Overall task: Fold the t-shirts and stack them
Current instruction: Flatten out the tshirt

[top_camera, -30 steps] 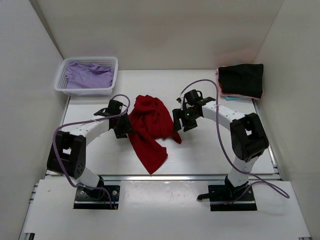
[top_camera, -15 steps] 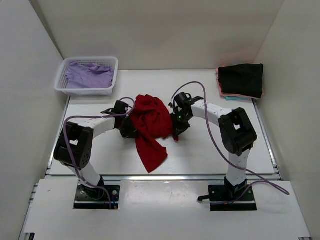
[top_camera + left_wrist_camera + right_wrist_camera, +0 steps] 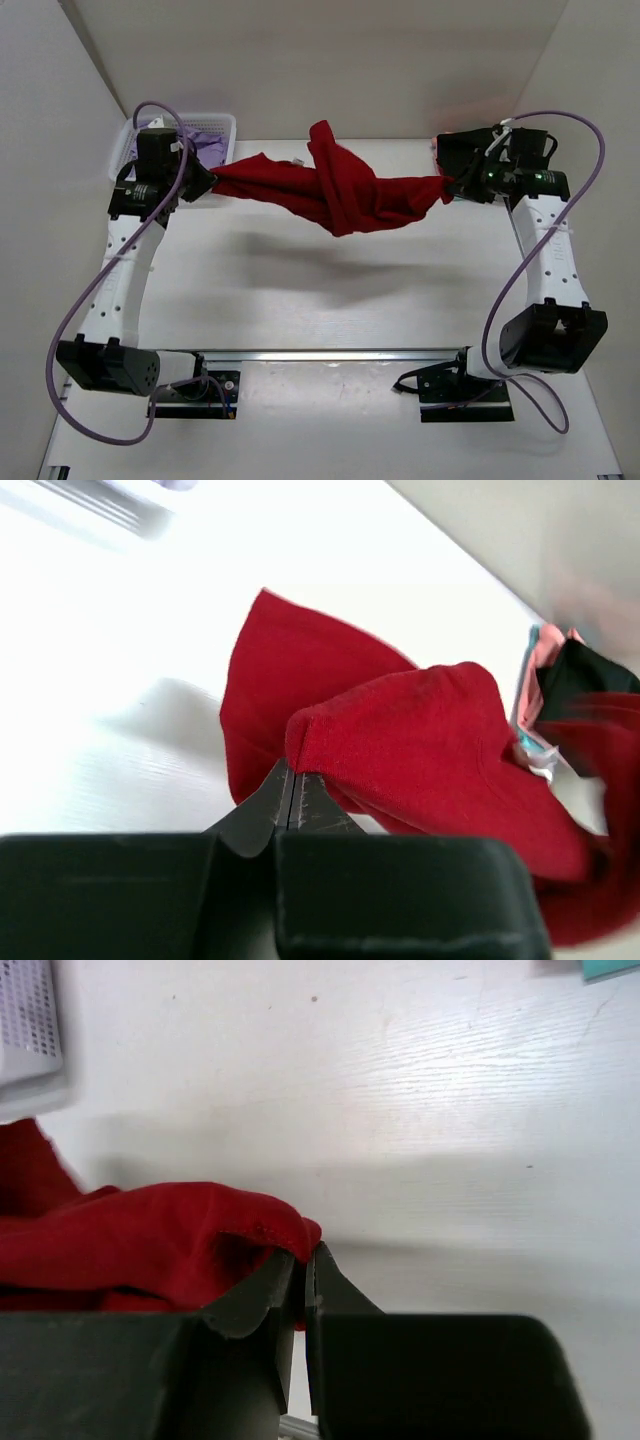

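A deep red t-shirt point(image 3: 335, 192) hangs in the air, stretched between both arms and twisted in the middle. My left gripper point(image 3: 207, 182) is shut on its left end; the left wrist view shows the red cloth point(image 3: 420, 750) pinched at the tips of my gripper point(image 3: 291, 780). My right gripper point(image 3: 452, 187) is shut on its right end, with red cloth point(image 3: 150, 1245) caught between the fingers of my gripper point(image 3: 305, 1260). A lavender t-shirt point(image 3: 212, 145) lies in the basket. A black folded t-shirt point(image 3: 470, 150) lies at the back right, partly hidden by the right arm.
A white lattice basket point(image 3: 222, 124) stands at the back left behind the left arm. In the left wrist view, pink and teal cloth edges point(image 3: 533, 665) show beside the black t-shirt. White walls close in the back and both sides.
Both grippers shut on the red t-shirt, lifted it off the table and pulled apart toward the back corners. The shirt went from a heap to a stretched, twisted band.
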Available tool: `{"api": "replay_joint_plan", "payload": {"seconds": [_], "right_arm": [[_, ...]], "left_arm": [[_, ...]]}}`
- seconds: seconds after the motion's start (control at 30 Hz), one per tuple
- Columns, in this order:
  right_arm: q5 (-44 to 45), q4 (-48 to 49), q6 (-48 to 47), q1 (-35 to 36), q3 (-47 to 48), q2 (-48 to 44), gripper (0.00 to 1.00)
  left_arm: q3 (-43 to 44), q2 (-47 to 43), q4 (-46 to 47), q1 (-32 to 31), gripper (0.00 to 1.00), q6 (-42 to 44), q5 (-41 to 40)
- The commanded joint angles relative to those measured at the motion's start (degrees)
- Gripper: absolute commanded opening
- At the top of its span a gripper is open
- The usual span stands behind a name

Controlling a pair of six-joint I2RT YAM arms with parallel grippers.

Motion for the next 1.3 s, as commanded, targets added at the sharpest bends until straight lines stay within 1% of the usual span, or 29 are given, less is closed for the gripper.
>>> {"api": "replay_joint_plan", "payload": {"seconds": [0.0, 0.13, 0.2, 0.33, 0.37, 0.4, 0.43, 0.47, 0.5, 0.53, 0.57, 0.63, 0.67, 0.73, 0.77, 0.8, 0.87, 0.93, 1.13, 1.17, 1.27], "right_arm": [[5.57, -5.4, 0.32, 1.49, 3.23, 0.62, 0.0], [15.24, -9.01, -1.09, 3.59, 9.47, 0.35, 0.0], [18.32, -10.07, -0.21, 3.6, 10.18, 0.61, 0.0], [16.24, -9.9, 0.76, 0.35, 6.59, 2.02, 0.0], [15.71, -9.9, 0.85, 0.25, 6.41, 3.15, 0.09], [15.79, -9.55, 0.76, 0.78, 6.58, 5.08, 0.22], [16.23, -9.37, 0.41, 2.0, 7.72, 7.01, 0.33], [18.23, -10.33, 0.06, 2.79, 9.99, 7.9, 0.38], [20.43, -11.03, -0.38, 5.33, 10.88, 9.82, 0.45], [20.8, -11.13, -1.43, 7.79, 12.72, 10.45, 0.5], [22.28, -11.39, -1.79, 9.03, 14.39, 11.07, 0.51], [22.47, -11.22, -2.31, 15.25, 15.46, 12.3, 0.53], [22.47, -11.04, -2.75, 18.33, 14.5, 12.48, 0.52], [16.69, -8.5, -3.37, 23.25, 10.21, 12.92, 0.52], [15.54, -7.71, -3.63, 26.41, 9.06, 12.92, 0.51], [13.53, -6.13, -4.16, 27.75, 6.78, 13.7, 0.51], [12.55, -4.37, -4.6, 34.59, 4.57, 14.93, 0.49], [12.97, -3.4, -4.87, 38.46, 2.99, 16.69, 0.45], [8.59, 1.34, -2.58, 45.33, -2.19, 21.0, 0.49], [9.02, 2.31, -2.15, 46.56, -2.9, 21.96, 0.51], [10.51, 3.81, 0.14, 49.64, -5.62, 24.34, 0.51]], "left_arm": [[1.65, -0.16, -6.53, 0.37, 0.0, 1.32, -7.3], [5.51, -0.25, -7.14, -0.06, 0.0, 3.16, -9.94], [6.13, 0.1, -7.84, -0.15, 0.0, 3.69, -9.33], [1.32, 0.72, -6.35, -0.15, 0.0, 2.91, -5.12], [-1.14, 0.89, -5.39, -0.94, 0.0, 2.29, -4.06], [-3.68, 0.98, -5.03, -1.55, 0.0, 1.76, -3.88], [-5.1, 0.98, -3.99, -2.08, 0.0, 0.63, -3.27], [-7.9, 0.98, -3.37, -2.17, 0.0, 0.18, -2.65], [-9.93, 0.98, -2.14, -2.61, 0.0, -0.78, -1.86], [-10.91, 1.07, -1.43, -2.53, 0.0, -1.66, -1.42], [-11.7, 1.16, -0.64, -2.53, 0.0, -1.58, -0.89], [-12.15, 0.98, -0.73, -2.7, 0.0, -1.23, -0.98], [-12.58, 1.33, -1.07, -2.53, 0.0, -0.97, -1.41], [-13.54, 0.81, -0.81, -2.44, 0.0, -0.79, -1.33], [-13.99, 0.63, -0.64, -2.09, 0.0, -0.7, -0.89], [-14.95, 0.19, -0.55, -1.74, 0.0, -0.88, -0.71], [-16.1, -0.07, -0.2, -1.82, 0.0, -0.62, -0.45], [-16.63, -0.16, -0.2, -1.99, 0.0, -0.79, -0.45], [-16.89, -0.42, -0.98, -2.26, 0.0, -0.18, -0.63], [-17.07, -0.51, -1.16, -2.52, 0.0, 0.0, -0.71], [-18.38, -0.86, -1.51, -2.88, 0.0, 0.18, -0.62]]}}
